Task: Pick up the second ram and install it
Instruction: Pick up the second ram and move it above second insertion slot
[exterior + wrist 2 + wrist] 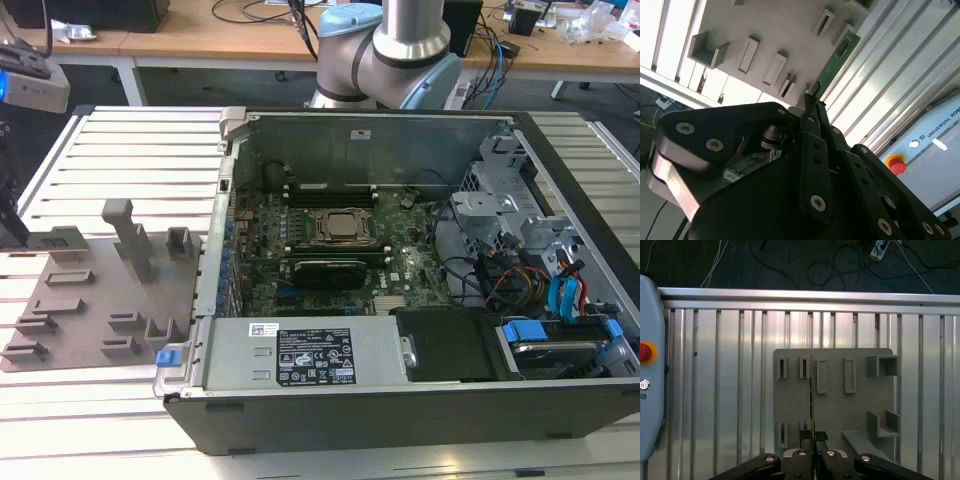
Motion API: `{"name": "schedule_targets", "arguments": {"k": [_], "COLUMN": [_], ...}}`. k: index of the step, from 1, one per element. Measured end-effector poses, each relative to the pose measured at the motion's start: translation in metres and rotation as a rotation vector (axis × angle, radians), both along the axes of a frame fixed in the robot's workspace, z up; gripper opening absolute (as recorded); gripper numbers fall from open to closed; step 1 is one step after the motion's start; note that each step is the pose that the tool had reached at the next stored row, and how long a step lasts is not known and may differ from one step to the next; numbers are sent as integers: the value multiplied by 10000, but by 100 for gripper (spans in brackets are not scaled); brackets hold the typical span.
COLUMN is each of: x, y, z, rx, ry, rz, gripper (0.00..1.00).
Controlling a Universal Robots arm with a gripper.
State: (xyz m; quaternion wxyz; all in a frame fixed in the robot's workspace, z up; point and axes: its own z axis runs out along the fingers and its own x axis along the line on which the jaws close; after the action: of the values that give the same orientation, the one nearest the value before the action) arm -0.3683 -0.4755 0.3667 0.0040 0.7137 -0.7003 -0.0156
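Jaws are pinched shut on the second ram (pixel 836 61), which juts out over the grey fixture plate (pixel 775 25) in the second wrist view. I'd keep the gripper (pixel 812 102) square and lift straight; those slots (pixel 749 54) could snag it.

One open computer case (pixel 420 425) is logged; one CPU socket (pixel 340 228) is counted inside the case, one grey plate (pixel 95 300) at the exterior view's left of the case. One second ram (pixel 836 62) and one gripper (pixel 812 102) are recorded.

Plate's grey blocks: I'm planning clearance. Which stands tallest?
The stepped post near the plate's far edge; every other block sits much lower.
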Motion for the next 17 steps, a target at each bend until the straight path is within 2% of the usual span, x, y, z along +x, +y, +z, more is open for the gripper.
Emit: {"name": "schedule_targets", "arguments": {"k": [5,9,13,17], "x": [0,11,240,579], "y": [0,-1,0,0], "z": [340,353,351,351], "rx": [10,29,31,27], "ry": [0,3,0,2], "rz": [1,3,0,-1], "gripper": [13,13,13,13]}}
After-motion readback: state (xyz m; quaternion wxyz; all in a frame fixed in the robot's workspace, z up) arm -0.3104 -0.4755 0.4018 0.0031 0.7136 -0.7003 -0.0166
